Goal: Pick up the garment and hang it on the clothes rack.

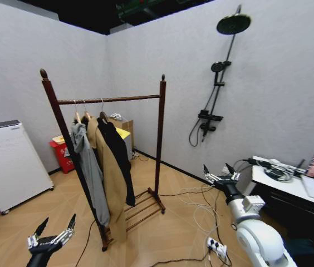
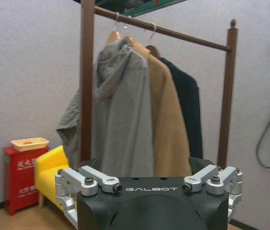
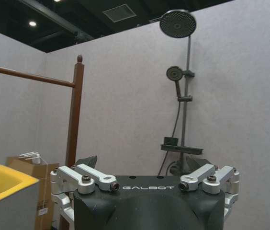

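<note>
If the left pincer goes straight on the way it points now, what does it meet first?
Probably the grey hooded sweatshirt hanging on the dark reddish-brown wooden clothes rack. The left pincer, open and empty, faces that garment head-on in its wrist view; nothing appears between them, though depth is unclear.

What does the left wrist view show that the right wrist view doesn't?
Left wrist view alone: three clothes on hangers, a grey hooded sweatshirt, a tan coat and the black garment, plus a red cabinet and the open left tool.

Right wrist view alone: the round shower head on its pole, a cardboard box and the open right tool.

Both share the wooden clothes rack and the grey wall.
</note>
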